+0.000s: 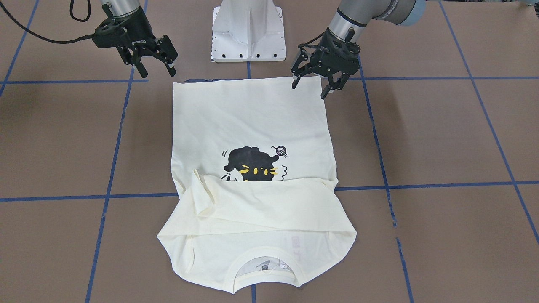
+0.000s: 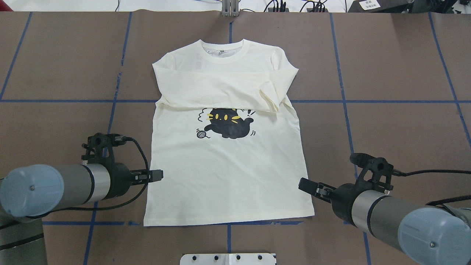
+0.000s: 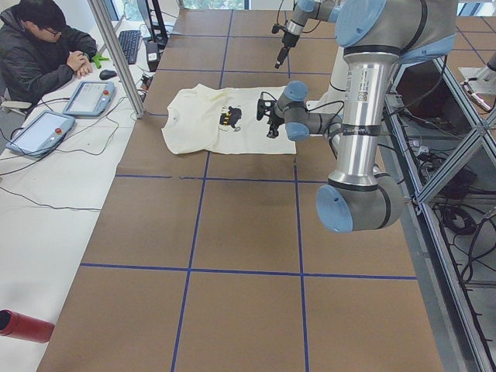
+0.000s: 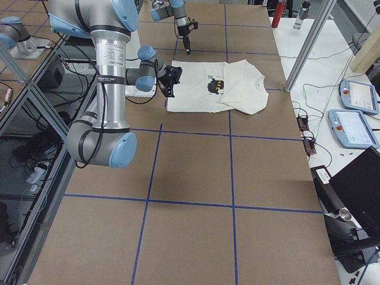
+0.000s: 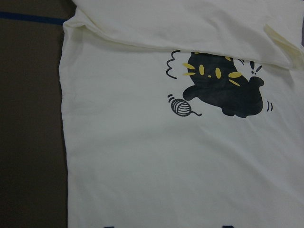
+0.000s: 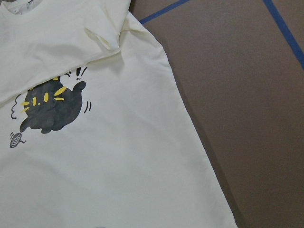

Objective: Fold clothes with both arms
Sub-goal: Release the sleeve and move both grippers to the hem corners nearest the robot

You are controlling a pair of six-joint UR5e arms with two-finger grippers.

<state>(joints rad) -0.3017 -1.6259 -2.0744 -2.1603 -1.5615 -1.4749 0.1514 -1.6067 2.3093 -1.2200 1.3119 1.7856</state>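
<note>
Left gripper (image 1: 310, 87) gapes empty over one hem corner of the shirt (image 1: 252, 122); right gripper (image 1: 158, 70), also agape, hangs just outside the other. The shirt's length runs away from both.

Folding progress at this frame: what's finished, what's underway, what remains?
Done: the shirt lies flat, print up, both sleeves folded across the chest. In hand: nothing gripped; the left gripper and right gripper are open near the hem corners. Left: grasping the hem and folding the lower half over the sleeves, probably.

Cream cat-print shirt (image 2: 228, 176) flat, face-up, sleeves (image 2: 220, 88) across chest.
</note>
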